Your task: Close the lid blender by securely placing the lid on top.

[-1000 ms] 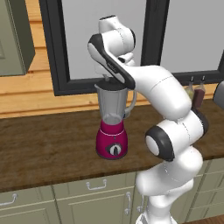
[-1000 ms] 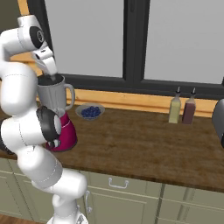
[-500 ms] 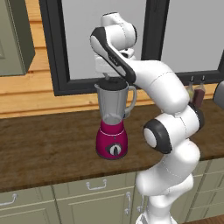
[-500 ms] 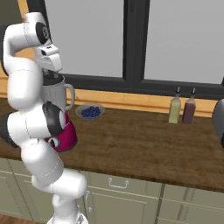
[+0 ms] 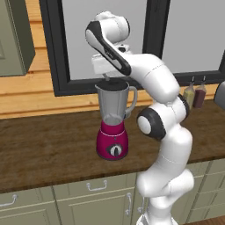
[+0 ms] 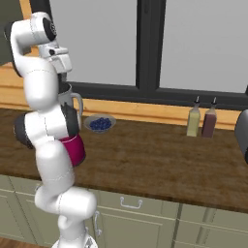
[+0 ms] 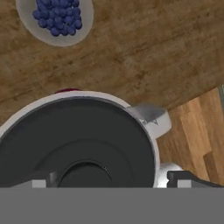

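Note:
The blender (image 5: 113,143) stands on the wooden counter, with a magenta base, a round dial and a clear jar (image 5: 115,105) with a side handle. The dark round lid (image 5: 115,83) sits in the jar's mouth. In the hand view the lid (image 7: 78,144) lies level inside the jar's pale rim, with the handle (image 7: 153,120) to the right. My gripper (image 5: 106,78) hangs just above the lid, open and holding nothing. Its fingertips (image 7: 188,177) stand wide apart on either side of the lid. In the right base view my arm hides most of the blender (image 6: 75,150).
A grey bowl of blueberries (image 6: 100,123) sits behind the blender near the window wall. Two small bottles (image 6: 202,121) stand at the back right of the counter. A dark rounded appliance (image 5: 221,94) is at the far right edge.
My hand has lifted a little off the jar top and stays open. The lid stays on the jar and the blender has not moved.

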Motion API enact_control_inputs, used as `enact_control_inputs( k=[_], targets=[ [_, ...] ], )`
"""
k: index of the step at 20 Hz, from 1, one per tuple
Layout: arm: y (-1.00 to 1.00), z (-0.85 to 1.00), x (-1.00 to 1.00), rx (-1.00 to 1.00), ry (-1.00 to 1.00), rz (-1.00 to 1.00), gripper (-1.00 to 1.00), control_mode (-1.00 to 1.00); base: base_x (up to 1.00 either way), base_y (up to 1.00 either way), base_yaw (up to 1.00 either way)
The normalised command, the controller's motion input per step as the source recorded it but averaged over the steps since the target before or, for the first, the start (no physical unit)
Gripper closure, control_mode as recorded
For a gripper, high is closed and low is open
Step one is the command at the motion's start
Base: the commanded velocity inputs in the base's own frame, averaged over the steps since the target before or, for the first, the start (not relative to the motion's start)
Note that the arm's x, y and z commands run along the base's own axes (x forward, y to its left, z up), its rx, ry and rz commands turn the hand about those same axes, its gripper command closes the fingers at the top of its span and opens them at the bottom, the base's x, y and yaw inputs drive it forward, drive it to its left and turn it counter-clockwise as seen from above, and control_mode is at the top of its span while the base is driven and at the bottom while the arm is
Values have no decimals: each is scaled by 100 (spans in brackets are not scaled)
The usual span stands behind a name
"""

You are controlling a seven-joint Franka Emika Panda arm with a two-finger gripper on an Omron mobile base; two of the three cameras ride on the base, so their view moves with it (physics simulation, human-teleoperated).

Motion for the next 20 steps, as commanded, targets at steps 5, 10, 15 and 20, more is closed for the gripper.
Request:
enact_control_inputs(
  k=[5,10,15,20],
  targets=[
    [0,0,0,-12,1,16,-100,-100,0,0,0],
    [0,4,-3,-8,-3,19,-100,-100,0,0,0],
    [0,12,-37,-3,-13,26,-100,-100,0,0,0],
    [0,4,-82,-2,-20,23,-100,-100,0,0,0]
  ],
)
